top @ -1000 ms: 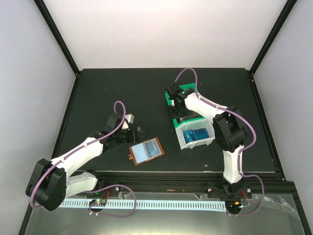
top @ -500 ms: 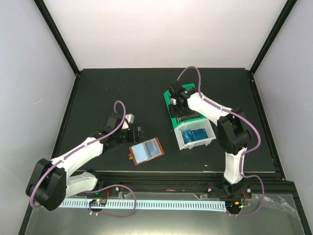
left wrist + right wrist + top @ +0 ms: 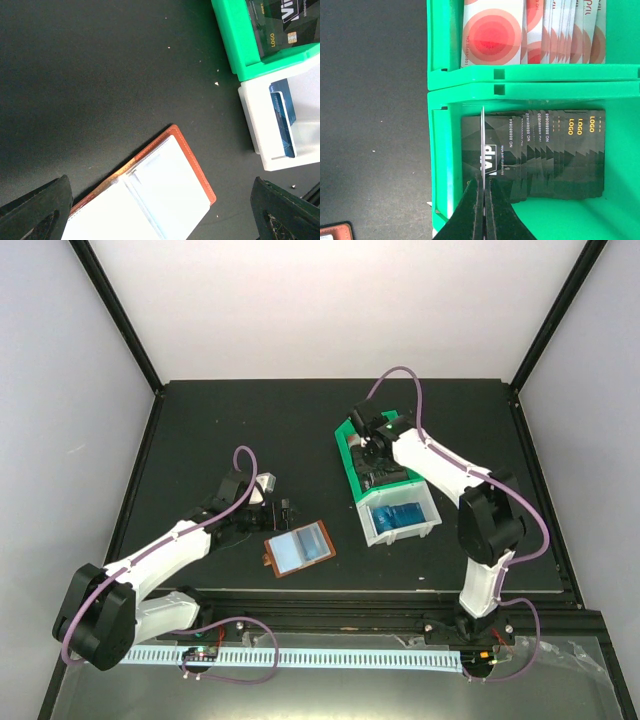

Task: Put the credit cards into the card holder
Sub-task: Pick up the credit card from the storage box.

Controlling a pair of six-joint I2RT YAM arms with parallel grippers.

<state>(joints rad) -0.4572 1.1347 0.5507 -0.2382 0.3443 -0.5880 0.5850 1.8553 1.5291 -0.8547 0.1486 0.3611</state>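
Right wrist: credit card (image 3: 483,125), edge-on, pinched in right end effector (image 3: 483,183)

You are looking at a robotics lab cell: plain white panel walls (image 3: 330,310) held in black frame struts (image 3: 120,315) box in a matte black surface (image 3: 250,420). At the bottom of the top view, the left arm (image 3: 165,550) and right arm (image 3: 440,465) are bolted to a dark rail (image 3: 340,615). Purple cables (image 3: 400,375) loop off them, and a white slotted strip (image 3: 330,658) runs along the lower edge.
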